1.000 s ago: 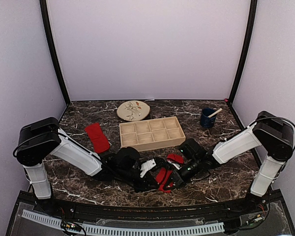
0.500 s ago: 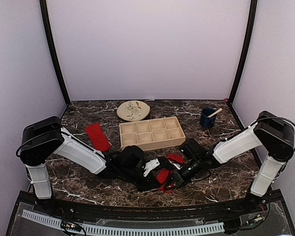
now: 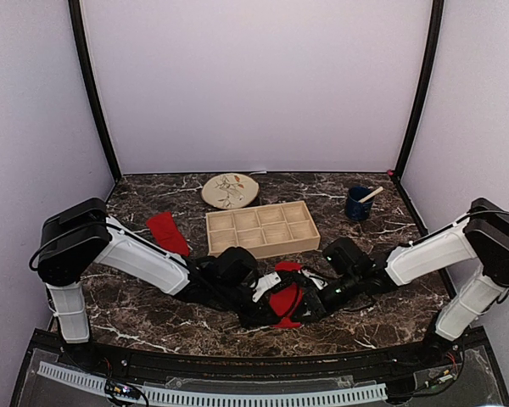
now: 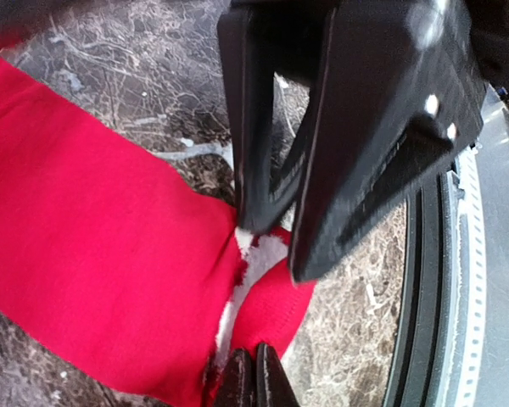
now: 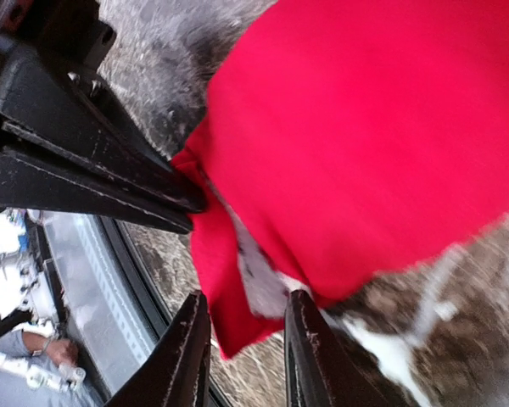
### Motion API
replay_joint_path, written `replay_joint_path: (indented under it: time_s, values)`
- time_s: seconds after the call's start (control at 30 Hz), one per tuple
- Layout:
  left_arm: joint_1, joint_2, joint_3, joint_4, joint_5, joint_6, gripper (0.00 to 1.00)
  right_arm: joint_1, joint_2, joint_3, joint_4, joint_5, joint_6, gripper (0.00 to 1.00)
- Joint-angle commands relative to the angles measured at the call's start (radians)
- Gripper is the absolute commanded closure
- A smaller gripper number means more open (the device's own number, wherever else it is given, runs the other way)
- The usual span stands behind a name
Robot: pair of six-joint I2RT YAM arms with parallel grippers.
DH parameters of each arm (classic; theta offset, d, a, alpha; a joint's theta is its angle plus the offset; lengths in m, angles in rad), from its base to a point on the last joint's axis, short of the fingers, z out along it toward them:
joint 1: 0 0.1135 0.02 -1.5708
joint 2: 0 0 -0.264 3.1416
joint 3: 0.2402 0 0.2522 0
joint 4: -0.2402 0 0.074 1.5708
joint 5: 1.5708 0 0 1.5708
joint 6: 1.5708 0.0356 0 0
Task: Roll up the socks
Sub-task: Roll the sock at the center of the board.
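One red sock point(image 3: 282, 300) lies near the table's front middle, between my two grippers. It fills the left wrist view point(image 4: 93, 254) and the right wrist view point(image 5: 373, 144), and a white inside shows at its folded edge. My left gripper point(image 4: 255, 379) is shut on that edge; its black fingers point(image 5: 110, 174) come in from the left of the right wrist view. My right gripper point(image 5: 246, 356) is open, and a loose corner of the sock lies between its fingers. A second red sock point(image 3: 167, 234) lies flat at the left, away from both grippers.
A wooden tray point(image 3: 261, 229) with several compartments stands just behind the grippers. A patterned plate point(image 3: 230, 190) sits at the back and a blue cup point(image 3: 358, 203) with a stick at the back right. The table's front edge and black rail point(image 4: 424, 280) run close by the sock.
My right gripper has opened and let go of the sock. My left gripper has shut on the sock's edge. My right arm has shifted slightly right, and the sock looks more spread out.
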Motion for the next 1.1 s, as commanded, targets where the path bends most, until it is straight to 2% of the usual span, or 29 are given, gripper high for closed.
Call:
replay_joint_path:
  time_s: [0.0,0.3,0.47,0.77,0.93,1.07]
  values:
    - [-0.001,0.034,0.014,-0.122,0.060,-0.037,1.00,-0.019,-0.073,-0.061,0.019,0.109,0.028,0.71]
    - [0.056,0.070,0.057,-0.173,0.170,-0.115,1.00,-0.004,-0.249,-0.152,0.035,0.302,0.010,0.70]
    - [0.087,0.092,0.086,-0.220,0.207,-0.136,1.00,0.078,-0.313,-0.162,0.006,0.464,-0.043,0.70]
    - [0.122,0.128,0.127,-0.298,0.238,-0.153,1.00,0.303,-0.303,-0.116,-0.045,0.775,-0.166,0.70]
    - [0.137,0.133,0.136,-0.323,0.246,-0.149,1.00,0.412,-0.275,-0.068,-0.073,0.905,-0.239,0.69]
    - [0.147,0.143,0.144,-0.346,0.260,-0.138,1.00,0.468,-0.227,-0.023,-0.100,0.949,-0.292,0.68]
